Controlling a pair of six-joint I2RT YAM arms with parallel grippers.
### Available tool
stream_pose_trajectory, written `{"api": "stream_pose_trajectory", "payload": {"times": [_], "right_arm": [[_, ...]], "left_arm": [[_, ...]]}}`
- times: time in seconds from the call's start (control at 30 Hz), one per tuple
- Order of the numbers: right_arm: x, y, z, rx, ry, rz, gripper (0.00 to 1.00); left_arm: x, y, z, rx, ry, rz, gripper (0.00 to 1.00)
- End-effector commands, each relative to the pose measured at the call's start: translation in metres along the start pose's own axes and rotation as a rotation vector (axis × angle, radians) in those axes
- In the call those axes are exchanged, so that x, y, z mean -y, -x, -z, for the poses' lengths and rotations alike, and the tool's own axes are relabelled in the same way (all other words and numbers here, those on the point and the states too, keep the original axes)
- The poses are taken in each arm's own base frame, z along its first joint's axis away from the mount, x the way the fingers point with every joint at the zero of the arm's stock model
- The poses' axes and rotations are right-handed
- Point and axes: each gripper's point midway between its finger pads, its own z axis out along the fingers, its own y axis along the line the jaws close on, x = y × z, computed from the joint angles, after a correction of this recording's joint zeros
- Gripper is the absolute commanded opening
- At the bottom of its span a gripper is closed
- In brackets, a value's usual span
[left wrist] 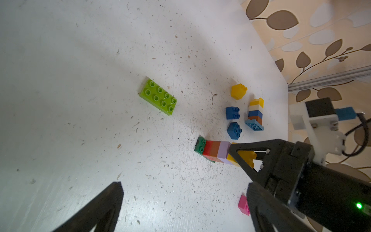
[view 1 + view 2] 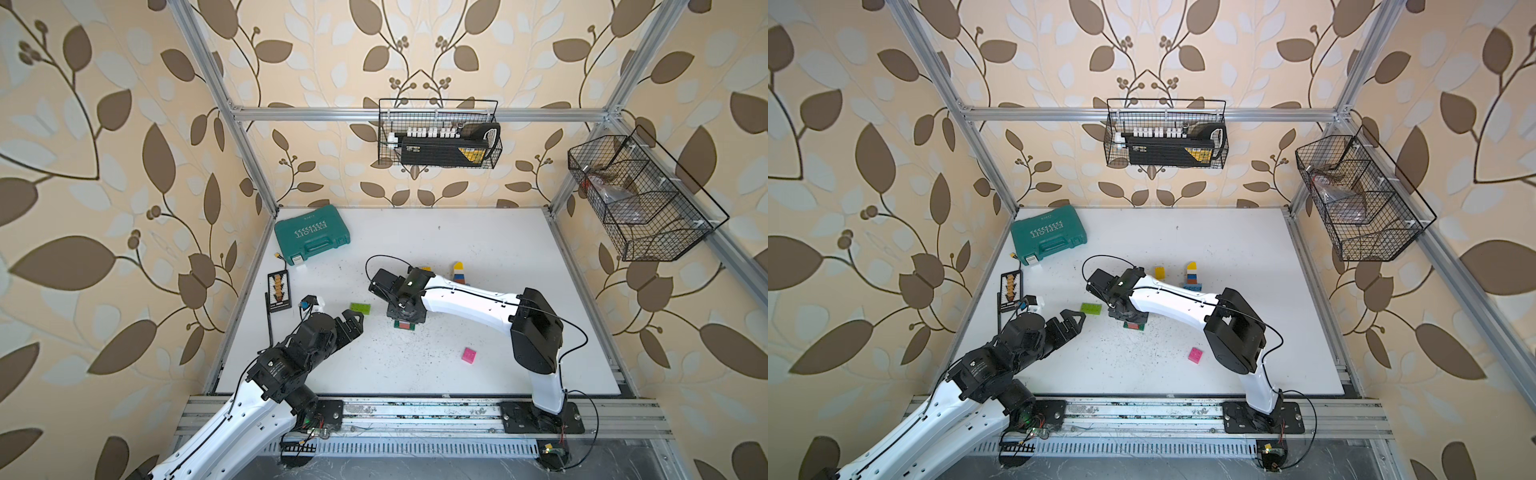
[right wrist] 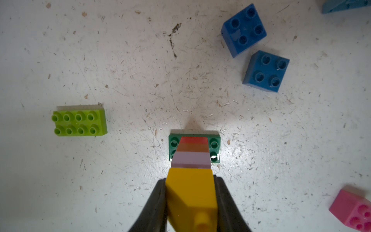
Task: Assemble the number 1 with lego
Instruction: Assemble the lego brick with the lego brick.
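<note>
A lego stack [image 3: 192,152] stands mid-table on a dark green plate [image 3: 214,144], with red, brown and lilac bricks and a yellow sloped brick [image 3: 190,192] on top. My right gripper [image 3: 190,181] is shut on that yellow brick from above; in both top views the wrist [image 2: 405,307] covers most of the stack [image 2: 1134,325]. My left gripper [image 1: 184,187] hangs open and empty to the left of it [image 2: 355,326]. A lime oblong brick [image 2: 361,308] lies between the two grippers. Two blue bricks [image 3: 244,30] [image 3: 266,71], a loose yellow brick [image 1: 238,91] and a pink brick [image 2: 469,356] lie nearby.
A second small stack [image 2: 1192,276] of yellow, white, blue and brown bricks stands behind the right arm. A teal tool case [image 2: 311,235] sits at the back left, and a small black tray [image 2: 279,291] lies at the left edge. Wire baskets [image 2: 438,133] [image 2: 640,199] hang on the walls.
</note>
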Motion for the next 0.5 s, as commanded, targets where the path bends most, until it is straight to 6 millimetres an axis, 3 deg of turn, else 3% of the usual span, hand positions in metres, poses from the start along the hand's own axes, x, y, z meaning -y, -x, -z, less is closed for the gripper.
{"api": "stream_pose_trajectory", "payload": {"times": [0.0, 0.27, 0.47], "right_arm": [[0.011, -0.006, -0.018, -0.023, -0.059, 0.009, 0.16], [0.017, -0.01, -0.03, -0.044, -0.099, 0.014, 0.16], [0.026, -0.019, -0.054, -0.093, -0.155, 0.014, 0.16]], "left_arm": [[0.003, 0.006, 0.0, 0.021, -0.004, -0.001, 0.99], [0.004, 0.006, 0.0, 0.02, -0.009, -0.002, 0.99], [0.004, 0.006, 0.001, 0.023, -0.011, -0.002, 0.99]]}}
